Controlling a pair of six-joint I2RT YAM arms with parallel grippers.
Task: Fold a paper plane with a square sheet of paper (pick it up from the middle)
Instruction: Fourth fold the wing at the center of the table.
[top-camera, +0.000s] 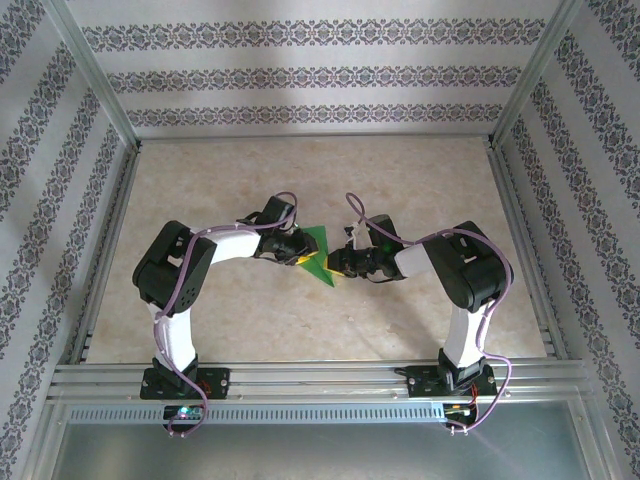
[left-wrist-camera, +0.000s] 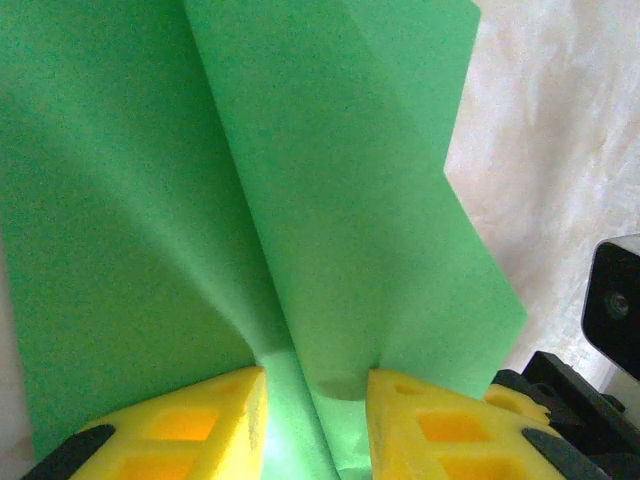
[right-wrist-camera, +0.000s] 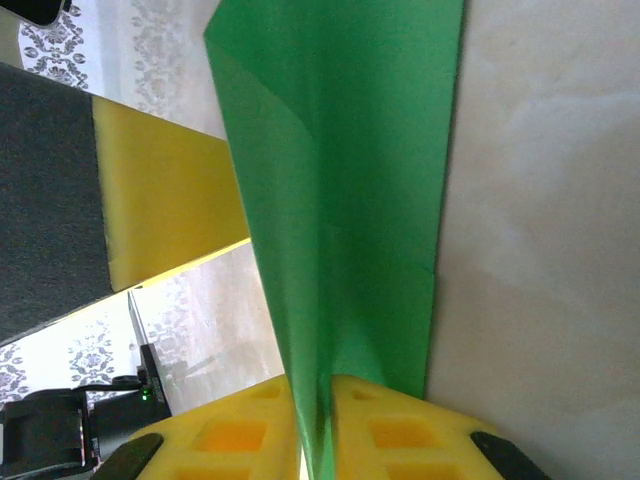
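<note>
The paper plane (top-camera: 316, 255), a narrow folded dart of bright green paper, rests between my two grippers on the middle of the table. My left gripper (top-camera: 293, 250) is at its left side. In the left wrist view the plane's (left-wrist-camera: 330, 180) lower fold runs between the yellow fingers (left-wrist-camera: 200, 420), and the left gripper (left-wrist-camera: 315, 385) stands open, its jaws well apart. My right gripper (top-camera: 340, 262) is at the plane's right side. In the right wrist view the right gripper (right-wrist-camera: 325, 385) is part open around the plane's (right-wrist-camera: 350, 180) bottom fold, and the wings spread above it.
The beige marbled table (top-camera: 320, 170) is fenced by aluminium rails (top-camera: 320, 375) and patterned walls. The right gripper's black body (left-wrist-camera: 610, 300) sits close beside the left fingers. The left gripper's yellow finger (right-wrist-camera: 170, 200) shows just left of the plane.
</note>
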